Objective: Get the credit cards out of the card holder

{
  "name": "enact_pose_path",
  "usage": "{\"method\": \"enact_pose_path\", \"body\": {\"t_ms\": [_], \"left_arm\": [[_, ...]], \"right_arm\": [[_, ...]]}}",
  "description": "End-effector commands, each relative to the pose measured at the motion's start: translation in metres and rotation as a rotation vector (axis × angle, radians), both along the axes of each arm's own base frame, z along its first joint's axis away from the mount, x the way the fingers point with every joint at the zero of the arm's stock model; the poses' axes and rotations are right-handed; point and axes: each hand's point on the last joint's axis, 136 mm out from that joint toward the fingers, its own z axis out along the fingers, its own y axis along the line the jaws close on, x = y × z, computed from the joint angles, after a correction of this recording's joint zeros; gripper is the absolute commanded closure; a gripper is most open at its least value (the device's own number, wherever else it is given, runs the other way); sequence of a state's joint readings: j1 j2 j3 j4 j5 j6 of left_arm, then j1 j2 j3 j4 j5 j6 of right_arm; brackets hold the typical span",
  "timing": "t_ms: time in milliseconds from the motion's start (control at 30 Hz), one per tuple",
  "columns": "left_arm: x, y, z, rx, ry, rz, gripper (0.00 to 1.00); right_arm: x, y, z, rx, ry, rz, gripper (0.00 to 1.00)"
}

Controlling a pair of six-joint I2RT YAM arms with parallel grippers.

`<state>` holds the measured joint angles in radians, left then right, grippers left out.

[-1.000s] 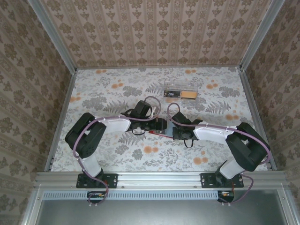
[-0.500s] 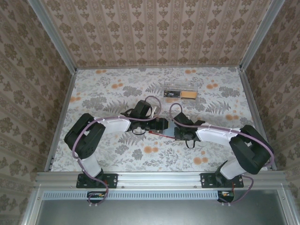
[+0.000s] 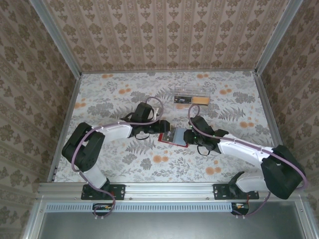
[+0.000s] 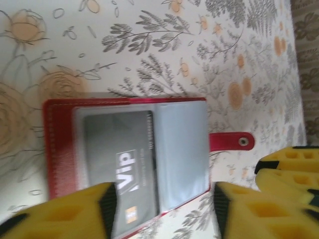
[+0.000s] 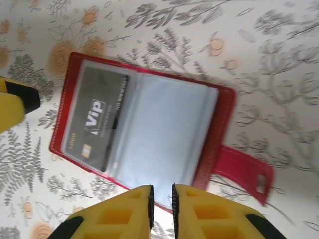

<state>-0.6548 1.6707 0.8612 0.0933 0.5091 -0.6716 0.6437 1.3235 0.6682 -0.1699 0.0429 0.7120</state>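
With the card holder (image 4: 179,149) lying spread open and face up on the flowered table (image 4: 149,50), the step in hand is judged to be the reach for the first card; none is out yet. **Left:** the left gripper (image 4: 162,211) stands with its fingers well apart, straddling the holder's near edge and gripping nothing. **Centre:** the holder rests between the two grippers. In the top view its long axis runs left to right. In the left wrist view the axis lies across the picture, with the closing tab (image 4: 230,141) sticking out to the right. In the right wrist view the axis slopes from upper left to lower right. A grey card (image 4: 117,154) sits in the pocket on the half away from the tab. **Right:** the right gripper (image 5: 161,204) shows only a narrow slit at the holder's edge, and whether it pinches that edge cannot be told. The next move probably calls for one gripper to pin the holder while the other takes the card's exposed edge and draws it out.
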Motion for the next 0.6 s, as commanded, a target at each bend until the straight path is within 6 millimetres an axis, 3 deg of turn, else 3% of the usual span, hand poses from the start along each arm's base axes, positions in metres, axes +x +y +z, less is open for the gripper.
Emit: {"method": "enact_pose_path", "body": {"t_ms": [0, 33, 200, 567], "left_arm": [[-0.002, 0.005, -0.008, 0.008, 0.014, -0.01, 0.62], [-0.001, 0.006, -0.011, 0.01, 0.016, -0.006, 0.67], [0.004, 0.014, -0.025, 0.036, 0.041, 0.009, 0.97], [-0.002, 0.023, -0.052, 0.087, 0.094, 0.018, 0.97]], "right_arm": [[0.012, 0.031, 0.011, 0.15, 0.008, 0.02, 0.8], [0.014, 0.037, 0.001, 0.16, 0.036, 0.023, 0.8], [0.024, 0.057, -0.009, 0.219, 0.091, 0.025, 0.81], [0.031, 0.059, -0.031, 0.206, 0.161, -0.021, 0.81]]}}
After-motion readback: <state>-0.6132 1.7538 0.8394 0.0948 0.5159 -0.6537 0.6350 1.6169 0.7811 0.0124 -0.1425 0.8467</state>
